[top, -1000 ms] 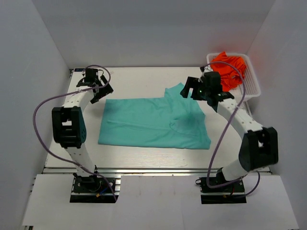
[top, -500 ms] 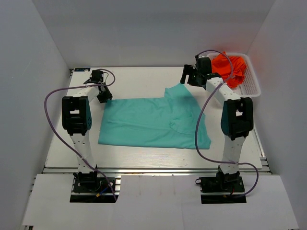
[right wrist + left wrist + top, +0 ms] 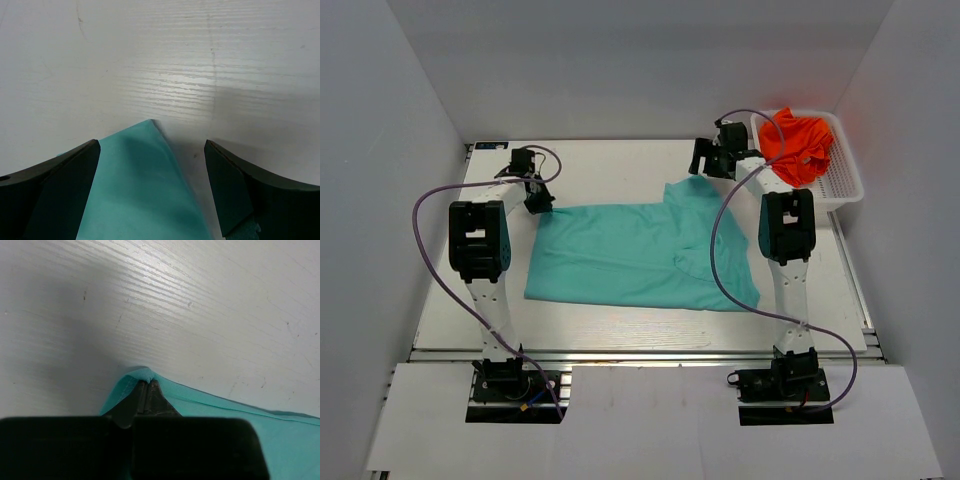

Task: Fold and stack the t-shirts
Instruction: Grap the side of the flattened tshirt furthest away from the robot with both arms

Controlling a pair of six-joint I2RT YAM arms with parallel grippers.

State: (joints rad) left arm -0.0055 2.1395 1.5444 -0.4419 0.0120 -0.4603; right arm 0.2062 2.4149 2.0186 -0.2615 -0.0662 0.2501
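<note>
A teal soft-fabric short-sleeved t-shirt (image 3: 640, 255) lies spread flat on the pale wood-grain counter (image 3: 610, 165). The left gripper (image 3: 146, 388) is pinched closed on its far-left corner. The right gripper (image 3: 151, 144) stands open, straddling the shirt's far-right point. A bright orange-red fabric t-shirt (image 3: 798, 145) sits crumpled in the white perforated plastic basket (image 3: 847, 185).

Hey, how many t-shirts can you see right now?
2. The teal t-shirt lies spread flat on the table; the orange-red t-shirt is bunched in the white basket at the far right corner. Another could be hidden beneath it.
</note>
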